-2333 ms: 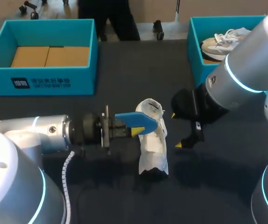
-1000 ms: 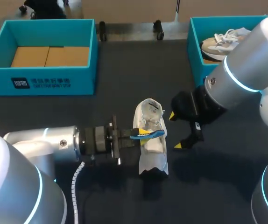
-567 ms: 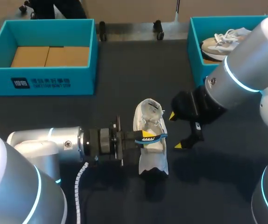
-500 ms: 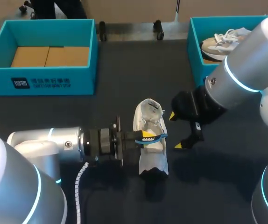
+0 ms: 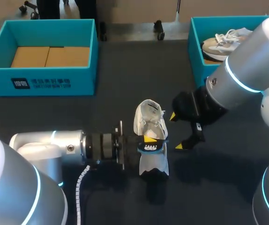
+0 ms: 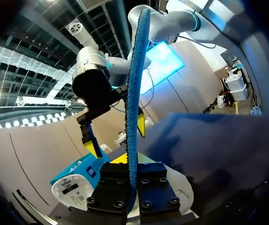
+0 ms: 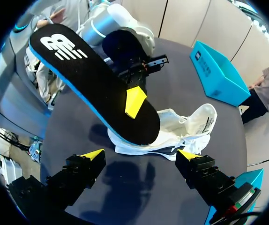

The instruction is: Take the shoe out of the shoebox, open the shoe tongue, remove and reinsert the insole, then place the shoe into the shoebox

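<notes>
1. Head view: my left fingers (image 5: 149,139) pinch the black, blue-edged foam insole (image 5: 150,147) over the white mesh shoe (image 5: 149,119), which lies mid-tabletop. My right fingers (image 5: 179,146) stand wide and empty just right of it.
2. Left wrist view: the insole (image 6: 134,108) is edge-on and clamped at one end. I'd lay it flat before feeding it in.
3. Right wrist view: I'd steady the shoe (image 7: 183,129) with the right fingers (image 7: 88,155).

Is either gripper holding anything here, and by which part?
The left gripper clamps the insole near the end opposite its logo; the right gripper is open and empty.
</notes>
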You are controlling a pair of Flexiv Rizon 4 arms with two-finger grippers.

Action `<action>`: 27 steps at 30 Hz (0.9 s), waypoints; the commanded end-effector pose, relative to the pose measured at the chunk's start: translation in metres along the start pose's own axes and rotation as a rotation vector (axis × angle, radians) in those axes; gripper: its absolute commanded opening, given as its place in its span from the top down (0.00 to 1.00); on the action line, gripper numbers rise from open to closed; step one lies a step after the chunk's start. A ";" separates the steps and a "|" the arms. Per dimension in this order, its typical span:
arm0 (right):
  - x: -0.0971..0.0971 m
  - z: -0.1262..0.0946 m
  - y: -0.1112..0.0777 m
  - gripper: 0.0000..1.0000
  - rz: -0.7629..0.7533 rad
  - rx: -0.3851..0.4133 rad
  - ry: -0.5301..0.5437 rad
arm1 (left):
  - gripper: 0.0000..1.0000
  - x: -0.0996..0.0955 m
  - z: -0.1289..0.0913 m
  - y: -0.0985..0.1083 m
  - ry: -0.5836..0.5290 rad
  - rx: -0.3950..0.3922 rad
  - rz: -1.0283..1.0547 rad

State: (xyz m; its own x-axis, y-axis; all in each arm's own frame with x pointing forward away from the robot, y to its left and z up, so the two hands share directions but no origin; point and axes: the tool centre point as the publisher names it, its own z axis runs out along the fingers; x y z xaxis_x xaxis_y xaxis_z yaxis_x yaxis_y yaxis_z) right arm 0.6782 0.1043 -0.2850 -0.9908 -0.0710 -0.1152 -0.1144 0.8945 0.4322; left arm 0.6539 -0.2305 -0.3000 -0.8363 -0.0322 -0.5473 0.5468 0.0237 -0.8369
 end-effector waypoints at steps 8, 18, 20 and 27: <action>0.000 0.002 0.000 0.00 0.000 0.000 -0.002 | 1.00 0.001 0.004 0.016 -0.004 -0.006 0.036; 0.000 0.002 0.000 0.00 0.000 0.000 -0.002 | 1.00 0.002 0.003 0.032 -0.012 -0.010 0.042; 0.000 0.002 0.000 0.00 0.000 0.000 -0.002 | 1.00 0.002 0.003 0.034 -0.015 -0.013 0.045; 0.000 0.002 0.000 0.00 0.000 0.000 -0.002 | 1.00 0.000 0.000 0.044 -0.028 -0.023 0.043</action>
State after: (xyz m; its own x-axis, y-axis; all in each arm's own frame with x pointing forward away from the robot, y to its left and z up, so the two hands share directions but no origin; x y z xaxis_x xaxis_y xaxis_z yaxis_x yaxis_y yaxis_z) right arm 0.6784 0.1046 -0.2851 -0.9908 -0.0714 -0.1150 -0.1146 0.8945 0.4321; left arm 0.6767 -0.2280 -0.3335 -0.8115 -0.0564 -0.5817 0.5797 0.0482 -0.8134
